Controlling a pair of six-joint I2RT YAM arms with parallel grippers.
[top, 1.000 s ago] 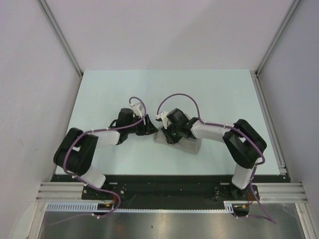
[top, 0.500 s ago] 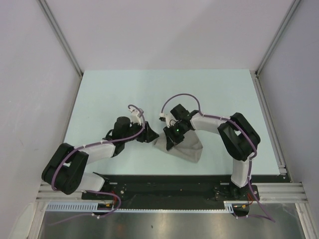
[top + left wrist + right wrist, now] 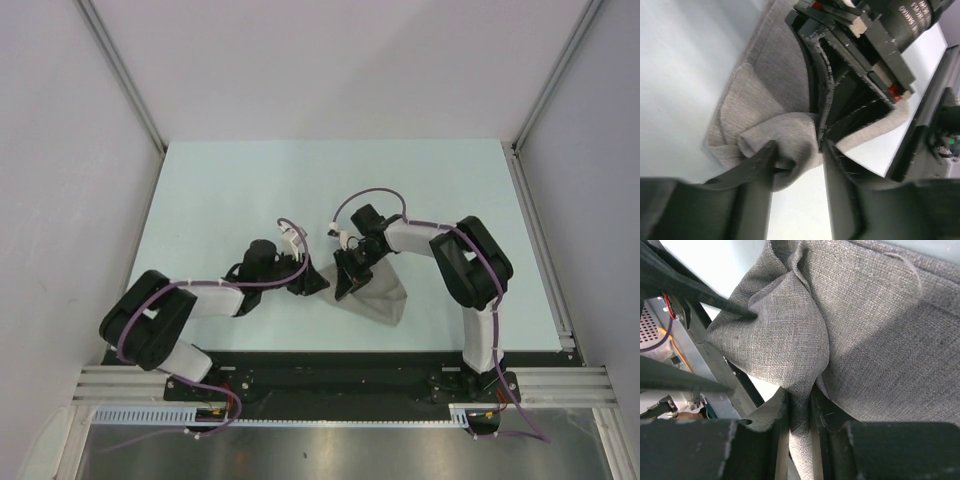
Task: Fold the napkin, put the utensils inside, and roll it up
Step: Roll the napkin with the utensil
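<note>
Napkin [image 3: 385,300]: lies on the table [image 3: 220,200] near its front edge, right of centre, with its narrow end at the tips of both grippers.
Change, napkin: a second ago it was a low flat band under the right gripper. It is now a wedge, the narrow end gathered toward the grippers and the broad end spread to the right.
Change, left arm: the forearm has swung lower and its gripper has moved right, closer to the narrow end.
Change, right arm: the elbow has drawn in and the wrist sits farther back, fingers pointing down and to the near left.
Right gripper [image 3: 799,405]: nearly closed, pinching a narrow pleat of napkin between its fingers.
Left gripper [image 3: 799,147]: jaws about half apart, astride a bunched lump of cloth just beside the right gripper's pinch. One finger [image 3: 760,170] touches the lump; no clamp is evident.
Napkin surface: plain grey weave with no pattern. It is gathered into rounded folds at the pinch and smoother away from it.
Napkin contact: the broad part lies flat on the table and the gathered end is held up by the pinch.
</note>
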